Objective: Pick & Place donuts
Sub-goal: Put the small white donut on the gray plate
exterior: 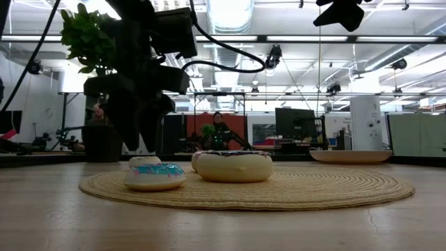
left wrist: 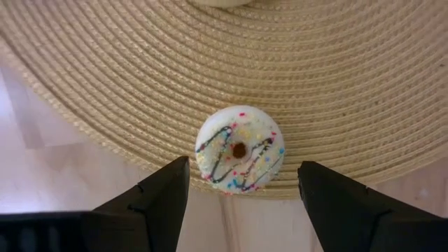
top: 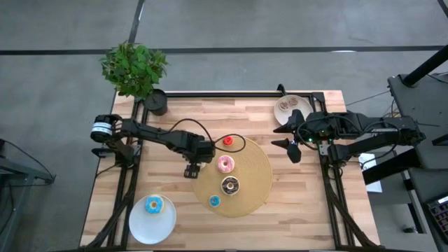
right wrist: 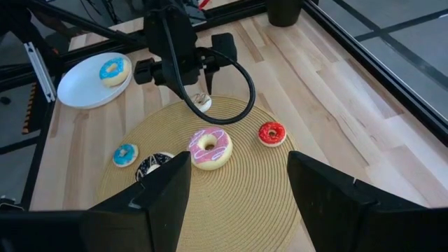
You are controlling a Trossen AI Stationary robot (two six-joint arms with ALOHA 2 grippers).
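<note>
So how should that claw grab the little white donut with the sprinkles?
Best from straight above, I'd say. The white sprinkled donut lies flat at the woven mat's edge, between the left claw's open fingers. Pinch across its outer rim, one finger on each side; the hole looks too small to use.

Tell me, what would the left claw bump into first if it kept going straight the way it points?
Probably the little white sprinkled donut at the edge of the woven mat. It lies straight ahead between the left claw's open fingers, though depth is hard to judge.
</note>
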